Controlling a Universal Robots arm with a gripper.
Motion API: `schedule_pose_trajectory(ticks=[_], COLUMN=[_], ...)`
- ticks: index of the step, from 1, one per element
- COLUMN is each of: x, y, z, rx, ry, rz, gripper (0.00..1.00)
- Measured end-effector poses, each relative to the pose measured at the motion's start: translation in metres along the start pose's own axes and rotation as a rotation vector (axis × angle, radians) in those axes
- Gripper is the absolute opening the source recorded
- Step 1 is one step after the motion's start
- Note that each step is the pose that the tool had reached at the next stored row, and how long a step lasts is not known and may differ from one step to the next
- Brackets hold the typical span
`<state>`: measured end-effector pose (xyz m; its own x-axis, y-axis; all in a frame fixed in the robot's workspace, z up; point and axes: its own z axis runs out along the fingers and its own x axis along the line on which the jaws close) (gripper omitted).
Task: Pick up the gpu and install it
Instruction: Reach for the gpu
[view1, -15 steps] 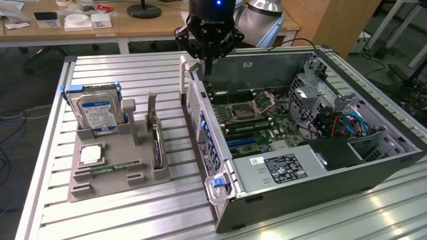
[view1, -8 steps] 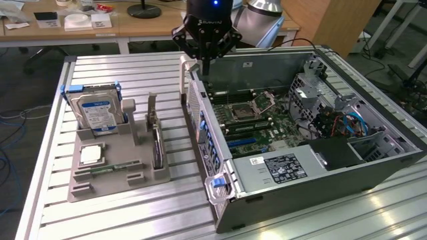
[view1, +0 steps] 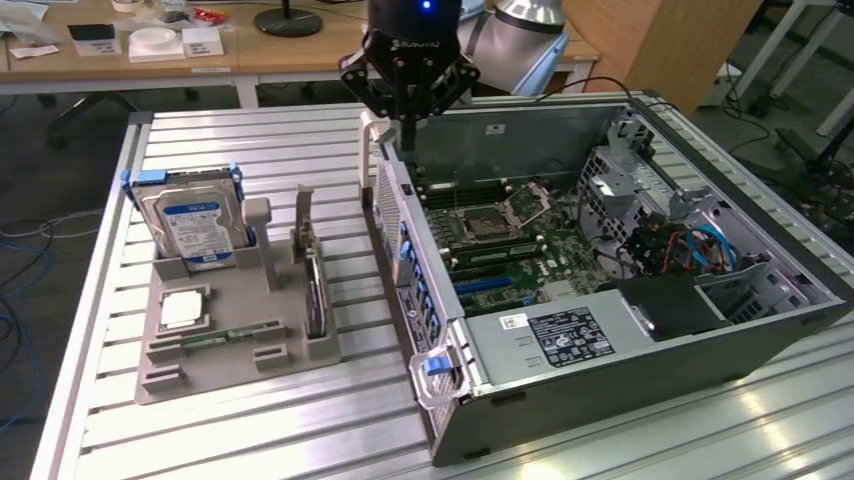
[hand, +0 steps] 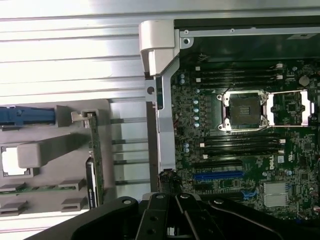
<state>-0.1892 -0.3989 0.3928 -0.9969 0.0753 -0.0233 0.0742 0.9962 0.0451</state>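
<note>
The gpu (view1: 315, 292) stands on edge in a slot of the grey holder (view1: 227, 360), a thin dark slab with its silver bracket pointing up. In the wrist view the gpu (hand: 95, 165) shows edge-on with its green board. My gripper (view1: 407, 118) hangs above the rear upper corner of the open computer case (view1: 601, 340), to the exterior view's right of the gpu and well apart from it. Its fingers (hand: 159, 212) are shut with nothing between them. The motherboard (hand: 240, 125) lies exposed with a blue expansion slot (hand: 218, 176).
A silver hard drive (view1: 198, 225) in a blue frame stands in the holder at the exterior view's left. A processor chip (view1: 183, 308) and a memory stick (view1: 220, 338) lie in front of it. The ribbed metal table (view1: 267, 430) carries everything; desks stand behind.
</note>
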Motion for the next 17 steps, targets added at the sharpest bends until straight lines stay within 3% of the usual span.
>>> schedule_pose_trajectory(ticks=[17], x=[0.0104], y=[-0.0008], z=[-0.0003], rx=[0.0], ry=[0.0], rz=[0.0], gripper=[0.11])
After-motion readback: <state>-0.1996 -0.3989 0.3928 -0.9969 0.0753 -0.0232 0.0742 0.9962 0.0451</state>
